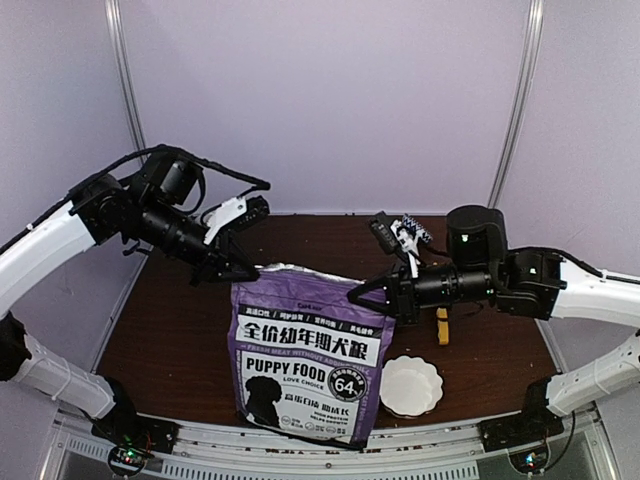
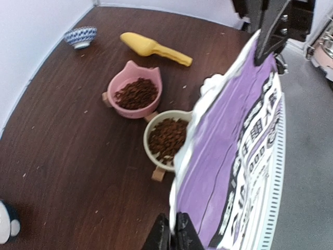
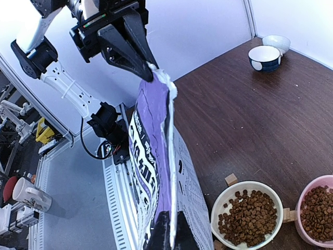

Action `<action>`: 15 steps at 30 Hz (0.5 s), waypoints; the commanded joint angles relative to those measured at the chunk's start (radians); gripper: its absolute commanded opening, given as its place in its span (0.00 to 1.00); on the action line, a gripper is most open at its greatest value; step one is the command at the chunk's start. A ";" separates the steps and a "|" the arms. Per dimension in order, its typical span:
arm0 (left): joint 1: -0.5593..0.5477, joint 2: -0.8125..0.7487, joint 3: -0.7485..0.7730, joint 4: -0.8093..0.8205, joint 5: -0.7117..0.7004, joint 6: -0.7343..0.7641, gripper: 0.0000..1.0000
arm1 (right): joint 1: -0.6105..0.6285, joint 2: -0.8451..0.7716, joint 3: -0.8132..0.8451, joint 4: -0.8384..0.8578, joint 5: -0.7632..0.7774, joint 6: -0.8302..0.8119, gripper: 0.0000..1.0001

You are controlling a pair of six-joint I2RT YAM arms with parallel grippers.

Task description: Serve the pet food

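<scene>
I have my left gripper [image 1: 243, 270] and my right gripper [image 1: 358, 293] each pinched tight on a top corner of the bag [image 1: 305, 350], which stands tall in the lower middle of the top view. The pet food [image 2: 136, 92] sits in the middle of the left wrist view, as brown heaps in a pink bowl [image 2: 127, 73] and a pale bowl [image 2: 146, 140] just beside it, left of the bag. A yellow scoop [image 2: 153, 48] lies above them on the table [image 2: 62, 156].

Left arm [image 1: 50, 245] reaches in from the worktop's left edge and right arm [image 1: 585, 290] from the right edge, both angled toward the middle. Left tool [image 1: 243, 270] and right tool [image 1: 360, 293] each pinch a top corner of the purple bag [image 1: 310, 350].
</scene>
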 commanded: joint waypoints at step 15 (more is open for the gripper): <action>0.122 0.009 0.179 -0.086 -0.144 -0.034 0.41 | -0.034 -0.066 0.028 0.063 -0.037 -0.010 0.00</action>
